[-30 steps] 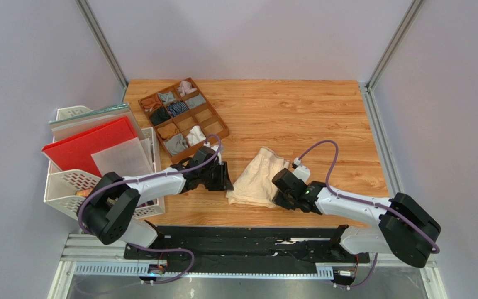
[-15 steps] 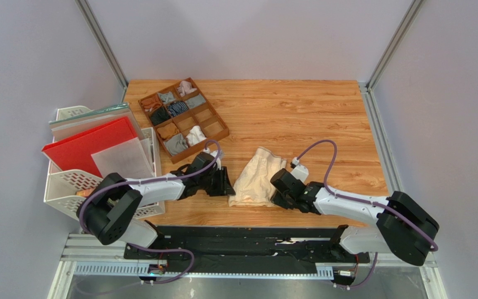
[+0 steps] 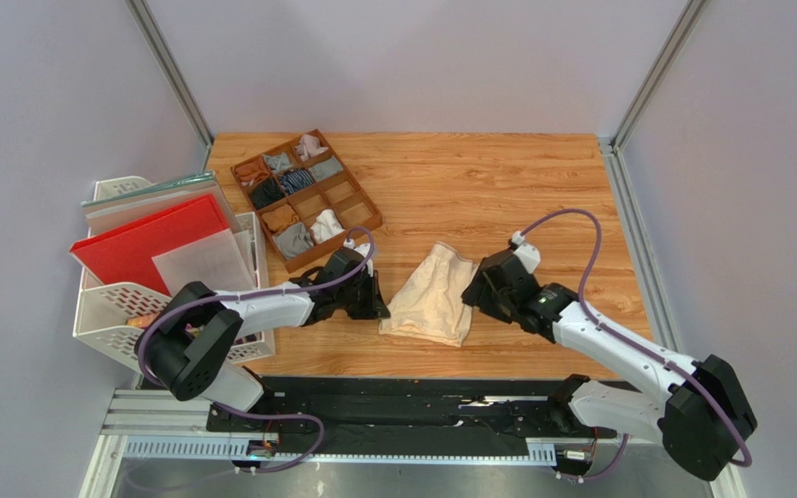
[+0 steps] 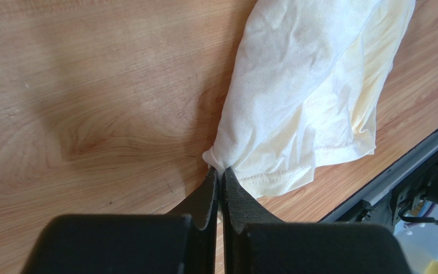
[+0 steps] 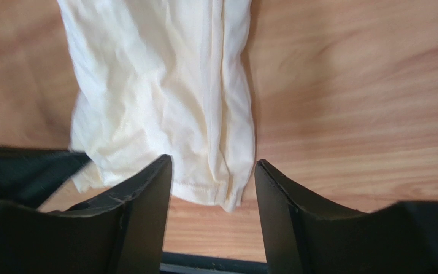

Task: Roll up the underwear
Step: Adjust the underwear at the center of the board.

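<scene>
The cream underwear (image 3: 434,296) lies folded near the table's (image 3: 538,176) near edge, about midway along. Your left jaws are clamped on its left corner, and the right jaws stand apart over the hem. Hold that corner taut and roll evenly.

The underwear (image 4: 295,85) is thin cream cloth, matt and softly wrinkled, with a stitched hem. The table (image 3: 496,187) has a smooth wood-grain surface with a slight sheen. The jaws are matt black plastic. The tray (image 3: 342,193) is brown wood.
</scene>
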Available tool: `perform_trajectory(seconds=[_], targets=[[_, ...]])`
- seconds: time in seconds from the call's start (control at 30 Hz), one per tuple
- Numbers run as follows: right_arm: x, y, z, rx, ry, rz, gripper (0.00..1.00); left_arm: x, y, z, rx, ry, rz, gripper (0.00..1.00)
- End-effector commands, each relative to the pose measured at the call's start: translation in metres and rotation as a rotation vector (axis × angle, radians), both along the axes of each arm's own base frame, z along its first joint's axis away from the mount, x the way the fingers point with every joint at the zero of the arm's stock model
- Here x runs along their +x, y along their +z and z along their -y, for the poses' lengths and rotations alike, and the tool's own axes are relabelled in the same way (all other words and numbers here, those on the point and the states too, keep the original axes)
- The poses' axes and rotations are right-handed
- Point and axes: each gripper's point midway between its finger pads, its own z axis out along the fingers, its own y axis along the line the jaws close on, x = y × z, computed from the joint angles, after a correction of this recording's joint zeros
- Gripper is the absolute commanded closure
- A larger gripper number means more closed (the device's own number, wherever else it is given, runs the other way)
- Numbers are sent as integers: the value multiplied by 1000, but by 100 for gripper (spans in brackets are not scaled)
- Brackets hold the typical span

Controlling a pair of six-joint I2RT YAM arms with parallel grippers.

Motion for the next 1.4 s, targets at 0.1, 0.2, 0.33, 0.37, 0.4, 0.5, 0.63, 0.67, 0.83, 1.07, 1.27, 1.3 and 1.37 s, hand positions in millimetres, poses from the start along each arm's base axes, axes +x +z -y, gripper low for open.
perform_trajectory(seconds=[0.1, 0.2, 0.33, 0.37, 0.4, 0.5, 0.63, 0.67, 0.83, 1.07, 1.27, 1.3, 1.37], targets=[[57, 20, 30, 9, 41, 91, 38, 16, 4, -6, 75, -73, 22, 100], [77, 21, 27, 44, 45, 103, 41, 18, 2, -6, 84, -81, 18, 100], [100, 30, 17, 75, 53, 143, 49, 16, -4, -6, 96, -93, -2, 100], [103, 30, 15, 77, 54, 150, 50, 16, -5, -6, 95, -95, -5, 100], [103, 29, 7, 108, 86, 138, 51, 13, -7, -5, 93, -102, -14, 100], [115, 24, 3, 92, 88, 127, 56, 14, -8, -3, 89, -104, -20, 100], [124, 15, -3, 80, 113, 103, 63, 15, -7, -2, 87, -103, -21, 100], [127, 13, -4, 74, 115, 99, 64, 16, -5, -2, 82, -103, -16, 100], [131, -3, -1, 30, 113, 57, 70, 15, -5, -2, 86, -106, -21, 100], [130, -24, 3, -8, 108, 2, 71, 15, -6, -2, 87, -106, -23, 100], [129, -36, 14, -71, 74, -28, 70, 14, -6, -2, 88, -109, -26, 100], [129, -40, 15, -79, 73, -40, 70, 14, -6, -2, 88, -108, -24, 100], [128, -44, 17, -89, 69, -52, 69, 14, -6, -2, 88, -108, -24, 100]])
